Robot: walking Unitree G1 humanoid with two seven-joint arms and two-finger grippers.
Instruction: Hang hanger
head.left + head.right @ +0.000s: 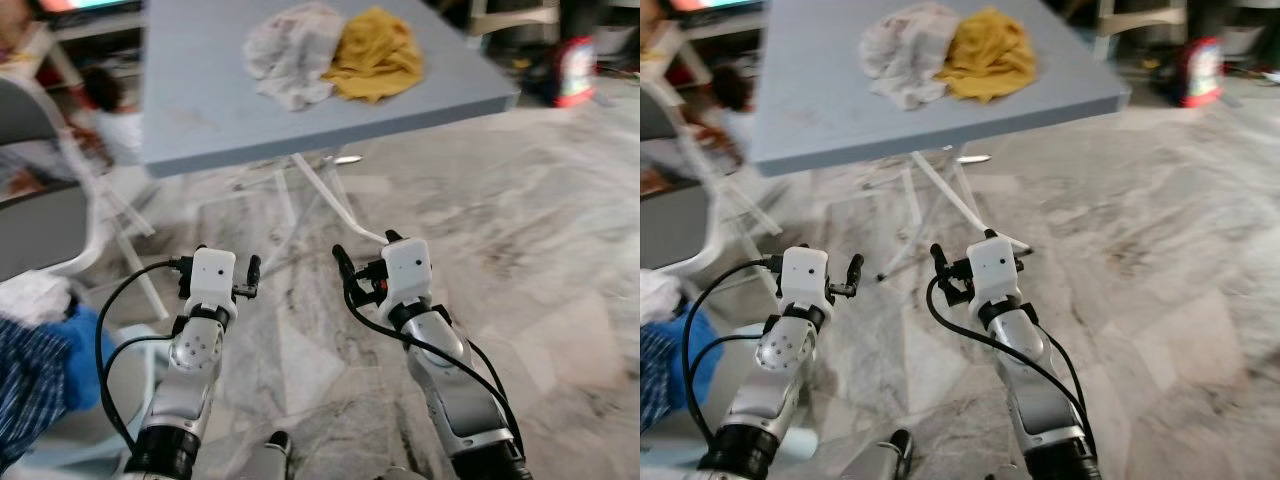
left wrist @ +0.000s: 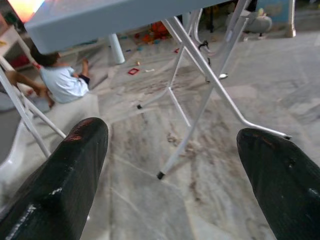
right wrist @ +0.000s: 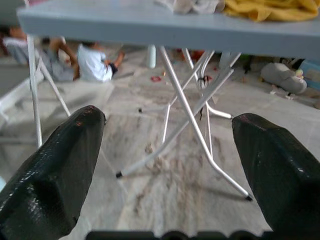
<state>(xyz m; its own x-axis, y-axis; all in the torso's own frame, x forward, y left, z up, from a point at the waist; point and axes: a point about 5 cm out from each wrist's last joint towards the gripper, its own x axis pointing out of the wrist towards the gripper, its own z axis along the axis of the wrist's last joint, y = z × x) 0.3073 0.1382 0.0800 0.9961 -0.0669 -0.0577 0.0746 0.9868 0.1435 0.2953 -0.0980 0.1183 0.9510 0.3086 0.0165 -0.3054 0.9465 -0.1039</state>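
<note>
Both arms are held out low over the marble floor, in front of a grey folding table (image 1: 200, 110). My left gripper (image 1: 220, 266) is open with nothing between its fingers (image 2: 80, 150). My right gripper (image 1: 366, 250) is also open and empty, its fingers (image 3: 265, 150) spread wide. Both point toward the table's white crossed legs (image 3: 190, 115). On the tabletop lie a crumpled white cloth (image 1: 290, 50) and a yellow cloth (image 1: 375, 50), side by side and touching.
A white chair frame (image 1: 70, 200) stands at the left, with blue fabric (image 1: 40, 370) below it at the near left. A person in a pale shirt (image 3: 95, 62) sits on the floor beyond the table. A red and white object (image 1: 575, 70) stands at the far right.
</note>
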